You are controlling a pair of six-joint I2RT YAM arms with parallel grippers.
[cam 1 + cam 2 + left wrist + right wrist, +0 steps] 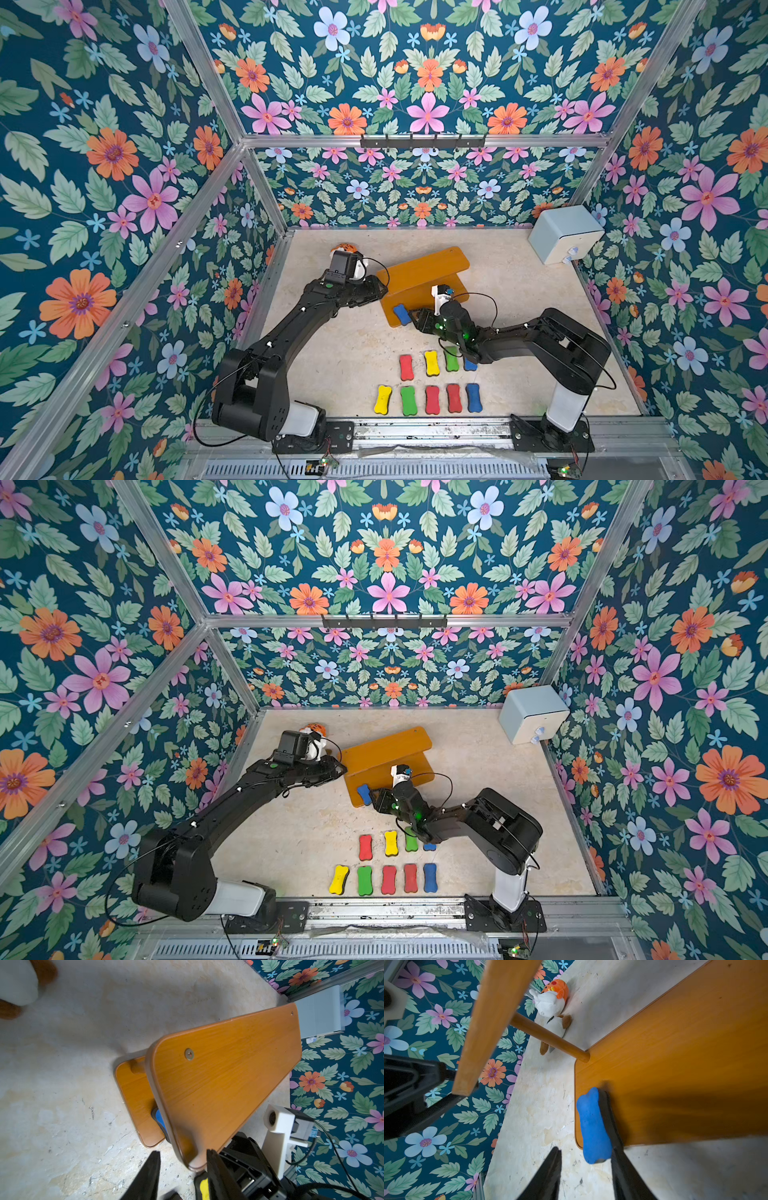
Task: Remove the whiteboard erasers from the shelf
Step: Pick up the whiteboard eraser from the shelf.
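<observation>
The shelf (424, 268) stands mid-table, two orange-brown boards on short posts. One blue whiteboard eraser (401, 313) lies on its lower board near the front corner, one end hanging over the edge (593, 1126). My right gripper (585, 1153) is open at that end, one finger beside the eraser's dark base, the other well clear. My left gripper (182, 1152) is open astride a corner of the upper board (218, 1084), with a gap on one side. Several more erasers lie in two rows on the table, such as a red one (406, 368) and a yellow one (382, 400).
A plush toy (347, 249) lies behind the left wrist, near the left wall. A pale blue box (565, 235) sits in the back right corner. The right arm (540, 340) passes over the far row of erasers and partly hides a blue one (469, 365).
</observation>
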